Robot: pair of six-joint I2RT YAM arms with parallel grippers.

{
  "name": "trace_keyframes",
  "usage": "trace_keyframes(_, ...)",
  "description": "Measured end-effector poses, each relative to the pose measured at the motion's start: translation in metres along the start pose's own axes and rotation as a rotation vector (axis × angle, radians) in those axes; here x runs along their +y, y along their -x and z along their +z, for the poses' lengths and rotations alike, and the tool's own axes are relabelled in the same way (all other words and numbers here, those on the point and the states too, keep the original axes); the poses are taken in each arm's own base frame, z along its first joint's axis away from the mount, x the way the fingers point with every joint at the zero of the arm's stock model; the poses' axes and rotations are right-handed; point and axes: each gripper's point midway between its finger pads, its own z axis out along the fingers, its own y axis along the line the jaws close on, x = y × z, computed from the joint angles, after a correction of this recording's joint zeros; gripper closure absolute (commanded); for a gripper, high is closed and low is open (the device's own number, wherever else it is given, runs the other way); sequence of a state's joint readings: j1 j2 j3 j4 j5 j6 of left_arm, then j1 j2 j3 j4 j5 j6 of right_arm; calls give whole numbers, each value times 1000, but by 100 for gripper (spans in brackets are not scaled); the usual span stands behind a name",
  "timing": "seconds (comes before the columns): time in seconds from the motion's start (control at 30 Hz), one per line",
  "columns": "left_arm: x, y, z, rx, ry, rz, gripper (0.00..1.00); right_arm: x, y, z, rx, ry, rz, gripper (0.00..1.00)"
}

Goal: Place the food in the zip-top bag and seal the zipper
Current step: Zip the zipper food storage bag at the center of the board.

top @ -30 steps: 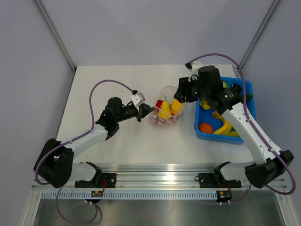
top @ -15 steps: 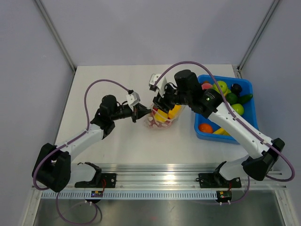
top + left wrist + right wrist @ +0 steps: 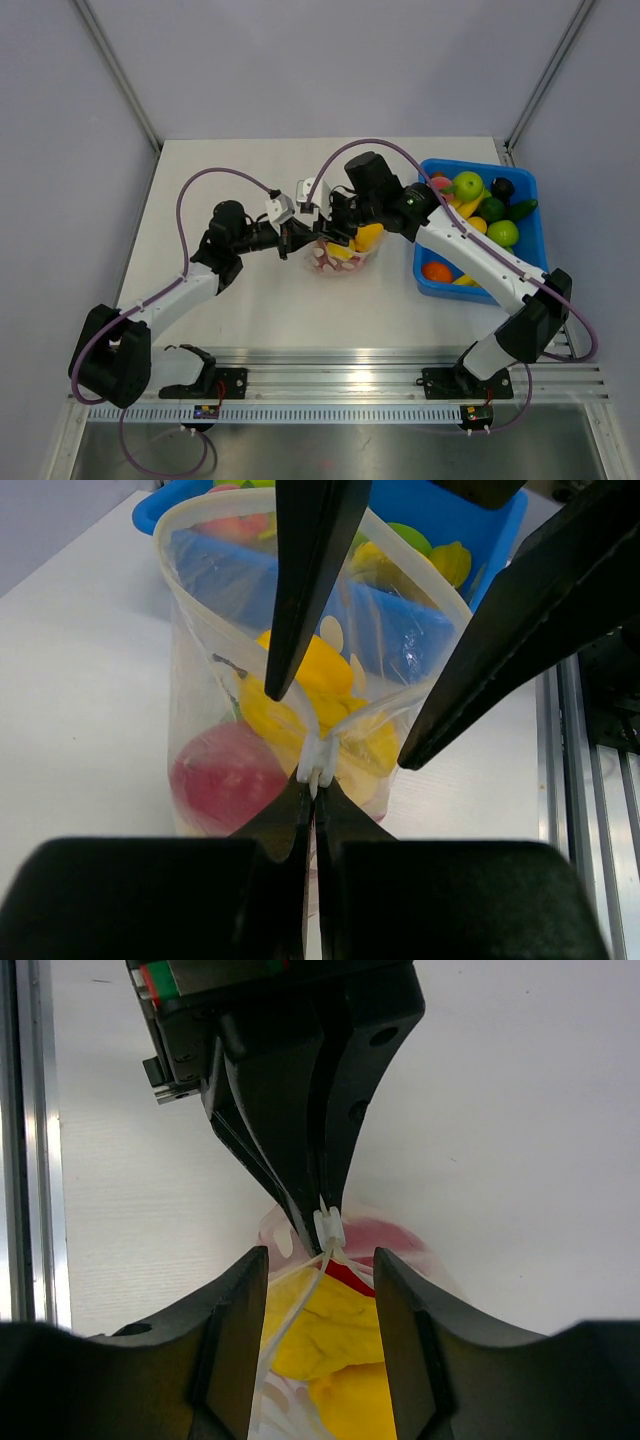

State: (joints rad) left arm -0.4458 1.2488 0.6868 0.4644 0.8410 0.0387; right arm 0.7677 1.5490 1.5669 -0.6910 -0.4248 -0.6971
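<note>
Right pincer [image 3: 320,1260] newly astride zipper [image 3: 328,1228], in left pincer [image 3: 314,790].

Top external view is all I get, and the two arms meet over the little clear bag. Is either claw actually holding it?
Observer: Yes. The left wrist view shows the left gripper shut on one end of the zipper.
Operator: And the other claw?
Observer: The right gripper is open, with one finger on each side of the zipper next to that pinch.
Operator: Is the bag closed?
Observer: No. From the left wrist, the mouth of the zip-top bag gapes in a wide loop, with a red fruit and yellow pieces inside.
</note>
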Motion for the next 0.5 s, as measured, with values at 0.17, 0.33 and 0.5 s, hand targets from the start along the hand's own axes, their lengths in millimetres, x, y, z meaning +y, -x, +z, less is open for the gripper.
trace_keyframes(0.17, -1, 0, 0, 0, -7, -7, 100, 1, -4, 7, 6, 24, -16, 53)
trace_keyframes(0.33, -2, 0, 0, 0, -14, -7, 100, 0, -2, 12, 1, 34, -30, 62)
trace_keyframes(0.5, -4, -1, -1, 9, -21, -17, 100, 4, 1, 13, -18, 61, -32, 82)
